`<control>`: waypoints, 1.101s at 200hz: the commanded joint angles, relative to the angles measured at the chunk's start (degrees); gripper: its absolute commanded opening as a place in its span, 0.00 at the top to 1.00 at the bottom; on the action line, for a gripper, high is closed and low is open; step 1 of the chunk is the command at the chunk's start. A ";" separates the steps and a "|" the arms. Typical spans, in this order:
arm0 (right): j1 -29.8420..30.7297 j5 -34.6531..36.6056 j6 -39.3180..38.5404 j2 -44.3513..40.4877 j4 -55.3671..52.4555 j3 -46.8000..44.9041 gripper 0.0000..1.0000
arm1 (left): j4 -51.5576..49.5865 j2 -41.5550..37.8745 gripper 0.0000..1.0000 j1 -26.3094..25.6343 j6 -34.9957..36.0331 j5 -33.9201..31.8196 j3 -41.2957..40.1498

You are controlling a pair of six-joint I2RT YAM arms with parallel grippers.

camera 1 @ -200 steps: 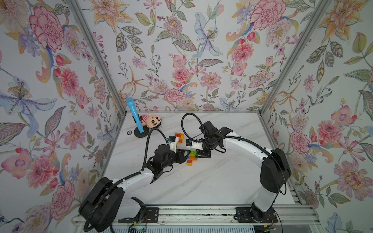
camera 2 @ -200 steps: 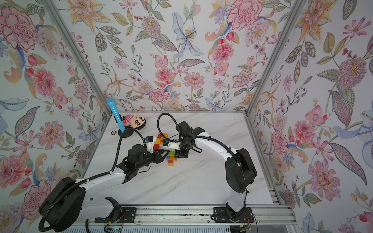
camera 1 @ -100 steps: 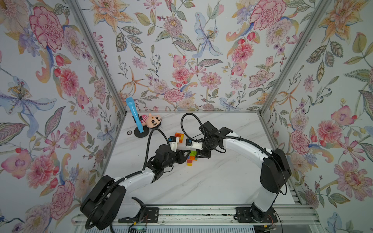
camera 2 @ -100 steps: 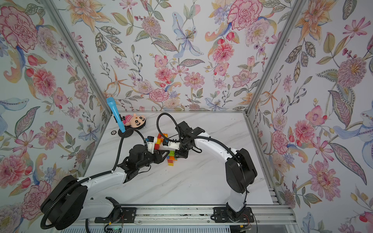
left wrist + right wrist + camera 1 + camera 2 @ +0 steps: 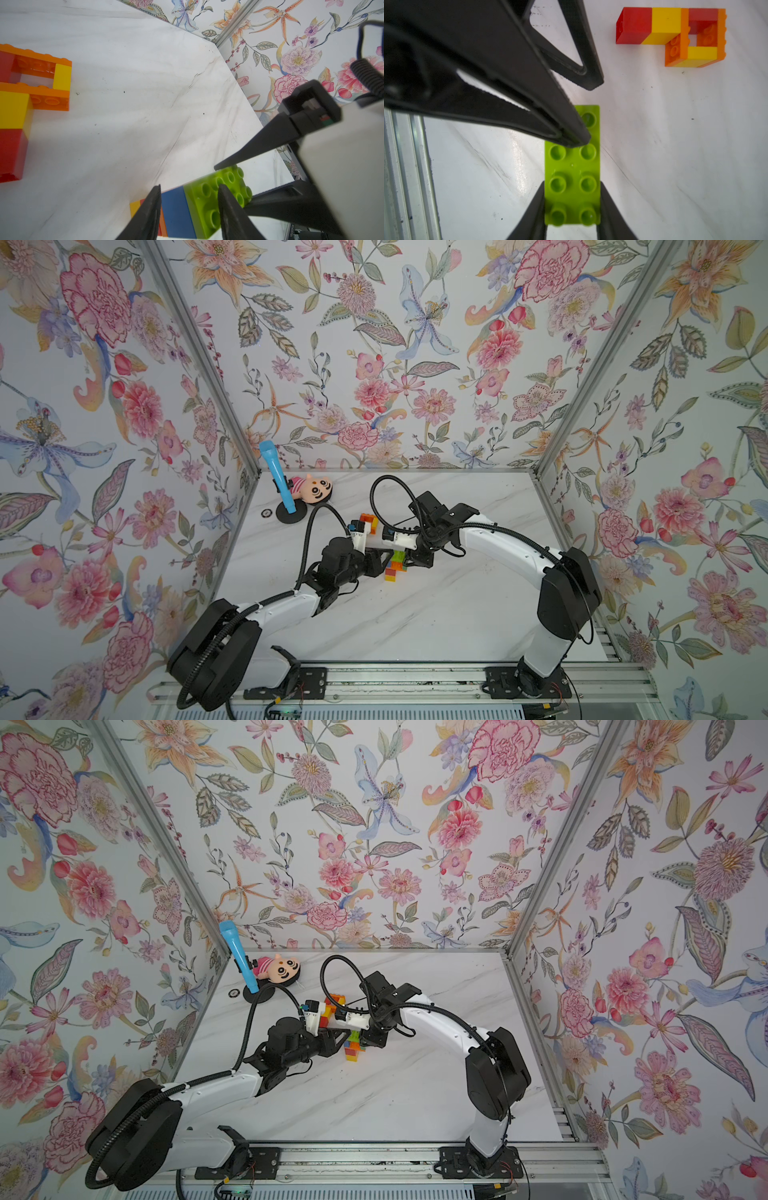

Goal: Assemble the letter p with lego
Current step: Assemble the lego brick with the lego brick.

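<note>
1. right gripper (image 5: 572,182): black, two fingers. Closed on the green brick (image 5: 572,166), one finger flush against each long side, near one end. In both top views it enters from the right and ends at the middle of the frame.

2. left gripper (image 5: 189,187): black, two fingers. Enters from the lower left in both top views, tip to tip with the right gripper. Jaws partly apart. In the left wrist view the blue brick (image 5: 174,209) and one end of the green brick lie between its fingers (image 5: 149,209). In the right wrist view one fingertip (image 5: 571,133) lies over the green brick's studded face and the other sits clear of the brick's end. Whether it grips cannot be told.

3. lego stack (image 5: 394,568): middle of the frame in both top views, between the two grippers. Layers from the top: green, blue, orange-red, yellow. Whether its base rests on the table cannot be told.

4. lego P-piece (image 5: 664,22): red, yellow and orange bricks joined as a square loop with a straight tail. Lies flat, up and left of the stack in a top view (image 5: 368,521), apart from it.

5. table (image 5: 415,614): white, marbled.

6. doll (image 5: 313,493): lying at the upper left corner of the table, just beside a blue stick (image 5: 276,475) on a black round foot (image 5: 297,517). A small ring (image 5: 266,513) lies left of the foot.

7. walls (image 5: 415,364): floral paper on three sides.
</note>
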 commanded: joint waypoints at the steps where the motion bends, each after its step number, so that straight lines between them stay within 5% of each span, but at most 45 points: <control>1: 0.88 1.56 2.08 -0.38 -0.38 -0.92 0.75 | -1.44 1.04 0.56 -1.00 1.62 -0.96 0.15; 220: 0.87 3.80 6.44 -1.82 4.01 -1.40 0.71 | 3.63 2.32 0.69 -4.52 -3.18 -3.77 -10.19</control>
